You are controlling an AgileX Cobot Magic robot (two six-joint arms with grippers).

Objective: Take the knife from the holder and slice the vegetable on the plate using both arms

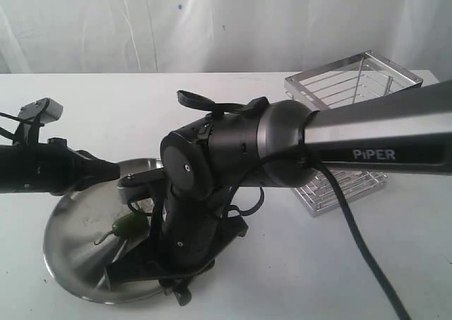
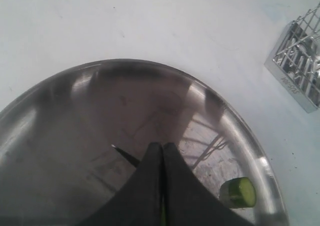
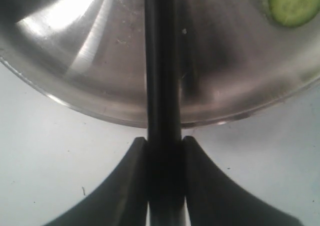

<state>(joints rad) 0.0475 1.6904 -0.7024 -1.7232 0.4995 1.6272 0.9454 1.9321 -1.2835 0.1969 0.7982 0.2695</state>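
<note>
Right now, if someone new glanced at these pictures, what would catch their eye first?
The big black-and-grey arm marked PiPER fills the exterior view's right and centre, bending down over the shiny steel plate at its lower left. A green chili lies on that plate, and the right gripper is clamped on the black knife reaching across the plate's rim.

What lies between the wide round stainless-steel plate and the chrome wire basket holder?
Nothing: bare white tabletop separates the plate from the holder, seen in the left wrist view.

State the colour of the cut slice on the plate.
The slice is green, paler inside; best in the right wrist view.
</note>
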